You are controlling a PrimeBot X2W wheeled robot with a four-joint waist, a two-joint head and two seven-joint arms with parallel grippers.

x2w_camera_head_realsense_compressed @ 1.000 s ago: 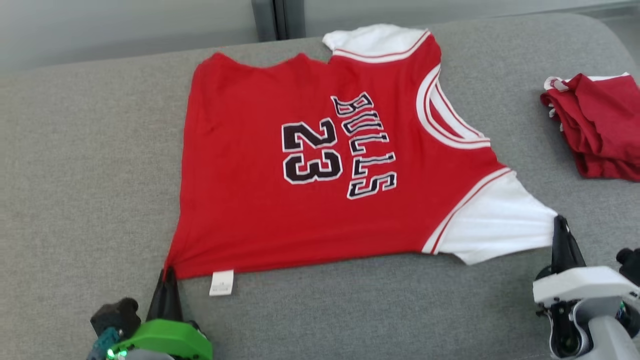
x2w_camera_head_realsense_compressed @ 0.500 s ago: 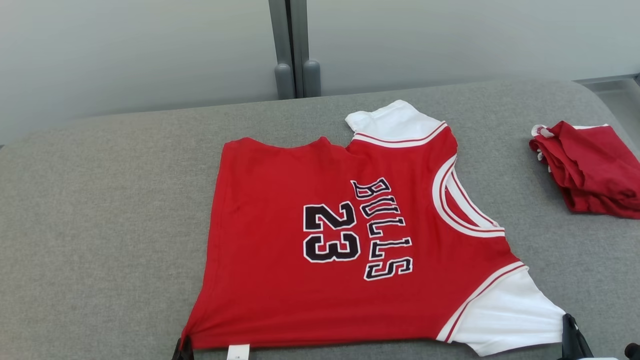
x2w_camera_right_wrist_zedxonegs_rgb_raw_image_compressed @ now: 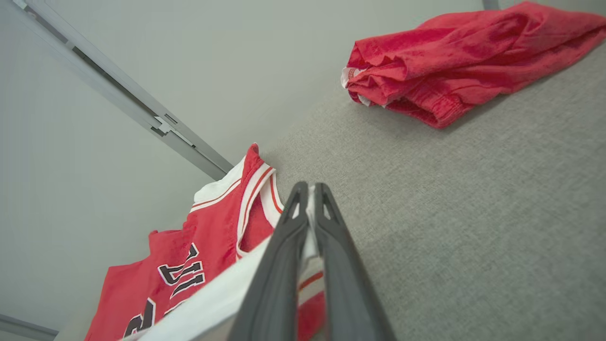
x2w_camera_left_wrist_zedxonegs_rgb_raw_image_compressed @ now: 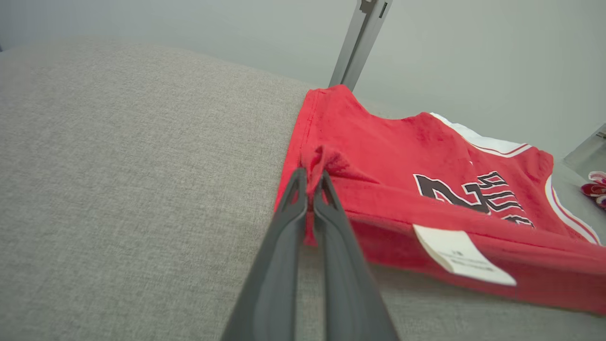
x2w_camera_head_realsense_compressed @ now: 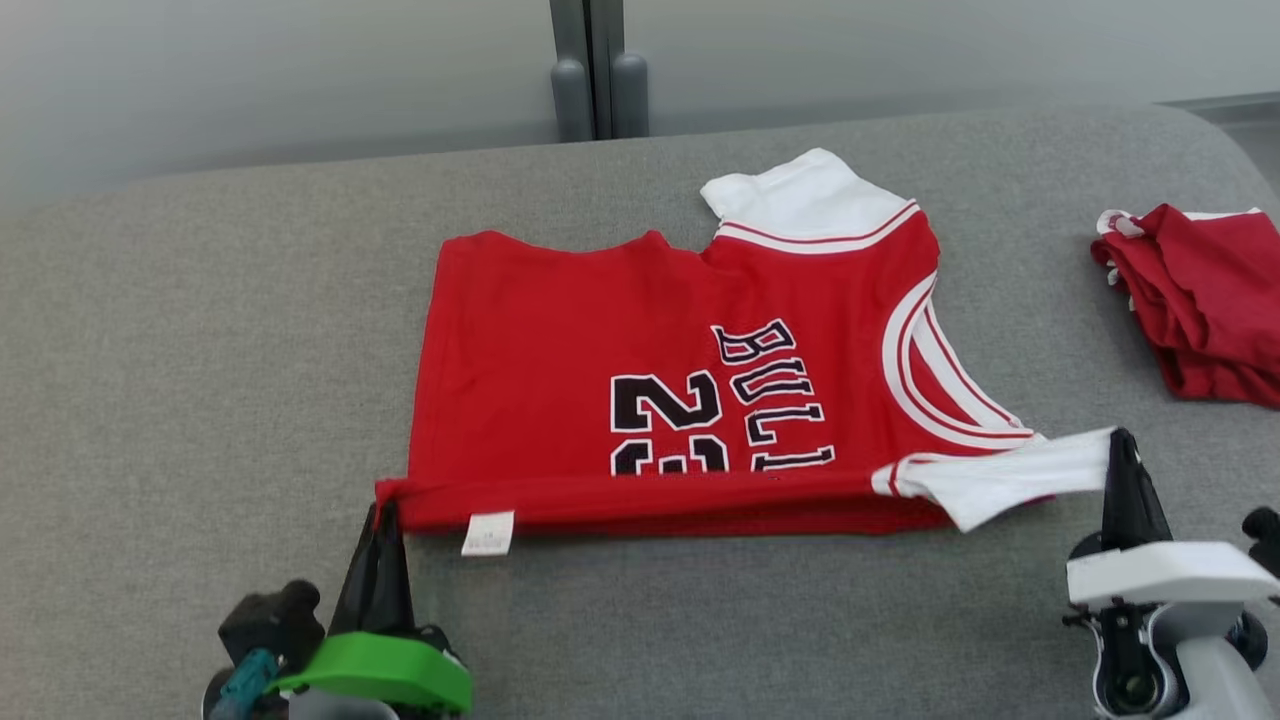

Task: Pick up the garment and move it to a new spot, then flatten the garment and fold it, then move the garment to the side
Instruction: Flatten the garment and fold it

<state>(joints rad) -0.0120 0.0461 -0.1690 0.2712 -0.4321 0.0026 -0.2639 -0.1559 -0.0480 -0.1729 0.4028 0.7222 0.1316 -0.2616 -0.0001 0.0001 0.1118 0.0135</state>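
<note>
The garment (x2w_camera_head_realsense_compressed: 600, 340) is a red jersey with white sleeves and black lettering, spread on a grey padded surface (x2w_camera_head_realsense_compressed: 200, 350). Its near edge is lifted and folded back over the number. My left gripper (x2w_camera_head_realsense_compressed: 385, 512) is shut on the red hem corner (x2w_camera_left_wrist_zedxonegs_rgb_raw_image_compressed: 315, 163) at the garment's near left. My right gripper (x2w_camera_head_realsense_compressed: 1120, 445) is shut on the white sleeve (x2w_camera_head_realsense_compressed: 1010, 470) at the near right, and that sleeve (x2w_camera_right_wrist_zedxonegs_rgb_raw_image_compressed: 222, 293) is stretched taut. A white care tag (x2w_camera_head_realsense_compressed: 488, 533) hangs from the lifted edge.
A second red garment (x2w_camera_head_realsense_compressed: 1200, 300) lies crumpled at the far right of the surface; it lies ahead of the fingers in the right wrist view (x2w_camera_right_wrist_zedxonegs_rgb_raw_image_compressed: 454, 57). A pale wall with a grey upright post (x2w_camera_head_realsense_compressed: 598, 70) runs behind the surface.
Both grippers have raised the near edge and carried it away from me, folding it over the lower part of the jersey. The head camera has also shifted between frames.
</note>
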